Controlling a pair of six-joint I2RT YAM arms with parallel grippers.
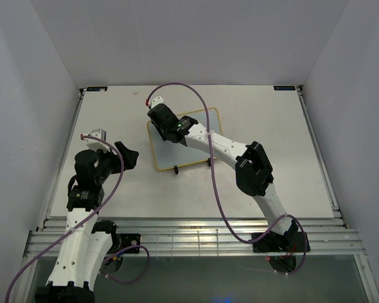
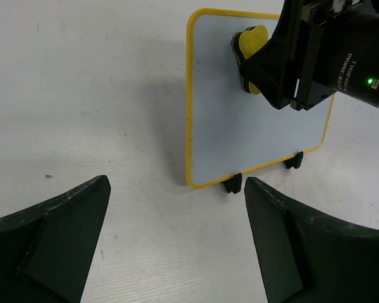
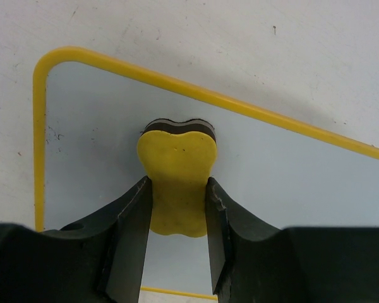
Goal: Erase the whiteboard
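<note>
A small rectangular whiteboard with rounded corners and a thin yellow rim lies on the white surface near its middle. In the top view it is turned so its corners point roughly to 11, 2, 5 and 7 o'clock. 2 small black feet of a wire stand show at its 6 o'clock edge.

The right pincer reaches in from 4 o'clock. It pinches a small yellow eraser block with a dark pad underneath, with 1 finger on each side. The block rests on the board near the 11 o'clock corner in the top view. In the right wrist view the face around it looks almost clean, with only a few faint dark specks near the rim at 9 o'clock.

The left pincer sits at 8 o'clock from the board, well apart from it. It is spread wide with nothing between its fingers and is turned toward the board.
</note>
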